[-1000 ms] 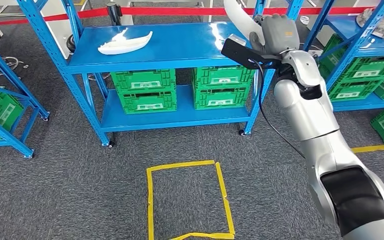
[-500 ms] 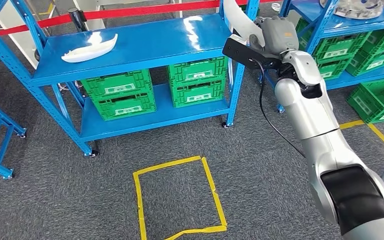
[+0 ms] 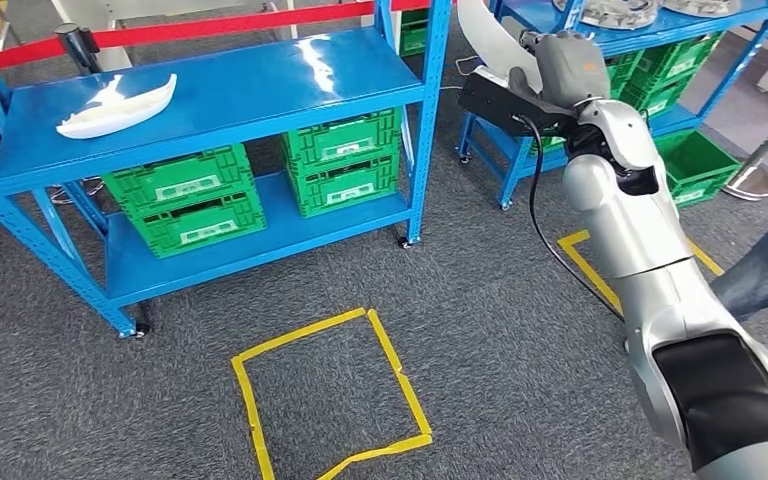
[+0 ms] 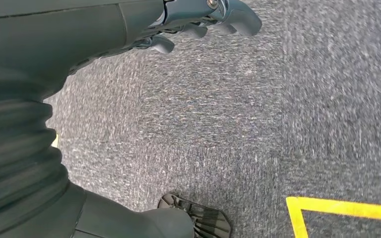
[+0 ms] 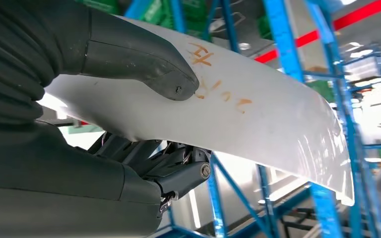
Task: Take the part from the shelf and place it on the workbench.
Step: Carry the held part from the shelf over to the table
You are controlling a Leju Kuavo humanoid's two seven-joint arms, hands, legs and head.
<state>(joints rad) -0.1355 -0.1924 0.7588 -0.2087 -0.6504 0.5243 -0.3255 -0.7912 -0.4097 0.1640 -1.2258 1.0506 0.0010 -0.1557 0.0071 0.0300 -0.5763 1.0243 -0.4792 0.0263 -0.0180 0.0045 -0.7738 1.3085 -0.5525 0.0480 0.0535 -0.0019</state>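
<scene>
Swung rightward since a second ago: whole scene slid left in the head view, blue shelf (image 3: 210, 95) now toward the left, a second blue rack (image 3: 650, 30) brought more fully into sight at the upper right. Right robot hand (image 3: 560, 70) kept raised, clamped on the white part (image 3: 485, 40), thumb (image 5: 144, 64) pressed over its orange-marked face, darker fingers (image 5: 178, 168) curled beneath. Held clear of both shelves, above the grey carpet (image 3: 500, 300). Another white part (image 3: 115, 105) left lying near the left end of the shelf's top deck. Green crates (image 3: 340, 165) stacked below. Left robot hand (image 4: 198, 25) hung over carpet, fingers loosely apart, holding nothing. Yellow tape square (image 3: 325, 390) on the floor.
</scene>
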